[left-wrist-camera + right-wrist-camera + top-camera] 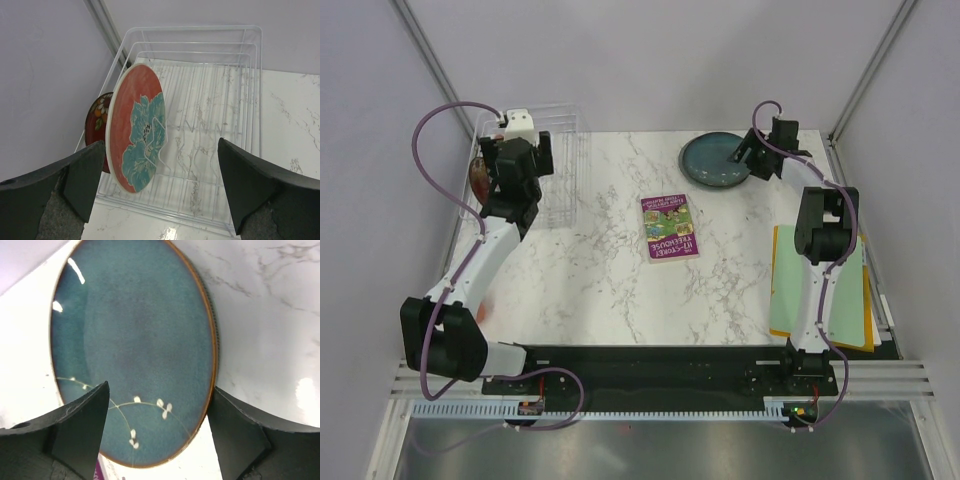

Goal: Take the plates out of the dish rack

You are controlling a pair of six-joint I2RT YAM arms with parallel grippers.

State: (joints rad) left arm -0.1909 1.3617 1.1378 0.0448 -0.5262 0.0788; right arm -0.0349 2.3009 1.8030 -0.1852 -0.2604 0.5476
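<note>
The clear dish rack point(560, 150) stands at the table's far left corner. In the left wrist view a red plate with a teal flower point(135, 135) stands on edge at the left side of the dish rack point(225, 50), and a darker red floral plate point(97, 122) stands behind it. My left gripper point(162, 185) hovers open above the rack's near edge, touching nothing. A dark teal plate point(715, 158) lies flat on the table at the far right. My right gripper point(157, 430) is open over the teal plate point(135, 340), with nothing held.
A purple book point(669, 227) lies in the middle of the marble table. A green folder point(820, 285) on a yellow sheet lies along the right edge, under the right arm. Walls close in behind and to the left of the rack.
</note>
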